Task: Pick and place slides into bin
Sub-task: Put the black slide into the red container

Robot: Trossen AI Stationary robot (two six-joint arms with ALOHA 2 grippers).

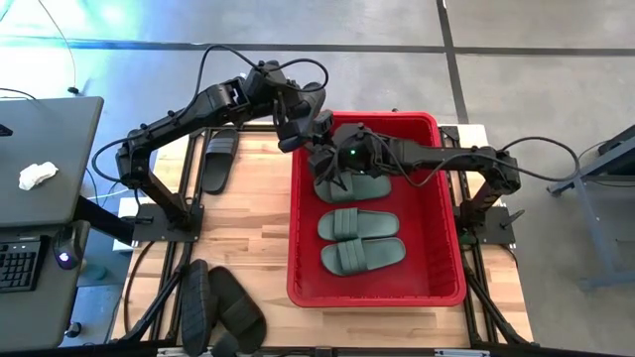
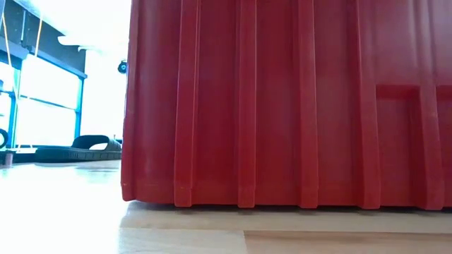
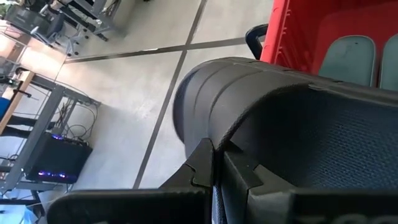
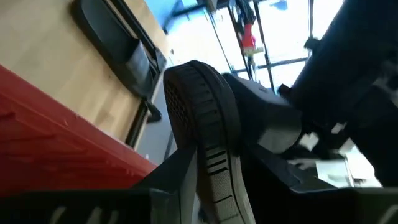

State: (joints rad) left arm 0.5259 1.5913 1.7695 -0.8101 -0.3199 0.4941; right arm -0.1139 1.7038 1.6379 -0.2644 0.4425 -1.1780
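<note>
A black slide (image 3: 211, 93) hangs in the air over the far left corner of the red bin (image 1: 294, 238), between both arms. My left gripper (image 1: 295, 134) reaches it from the table's left and is shut on it. My right gripper (image 1: 322, 149) comes across the bin from the right and is part open around the slide's other end (image 4: 199, 106). Three dark green slides (image 1: 357, 226) lie flat on the bin floor. My left gripper pinches a thin edge of the black slide (image 3: 219, 148) between its two shut fingers, beside the ribbed strap; the textured footbed shows past them. The slide is lifted clear of table and bin. My right gripper has the rounded end of the slide (image 4: 214, 165) between its two fingers, one at the treaded sole face and one at the opposite face. The fingers come nearly level from the table's right. That end stands on edge, clear of the bin.
One black slide (image 1: 220, 159) lies on the table left of the bin, under the left arm. Two more black slides (image 1: 223, 309) lie at the near left edge. The bin wall (image 2: 282, 106) fills the low view. A desk (image 1: 45, 159) stands left of the table.
</note>
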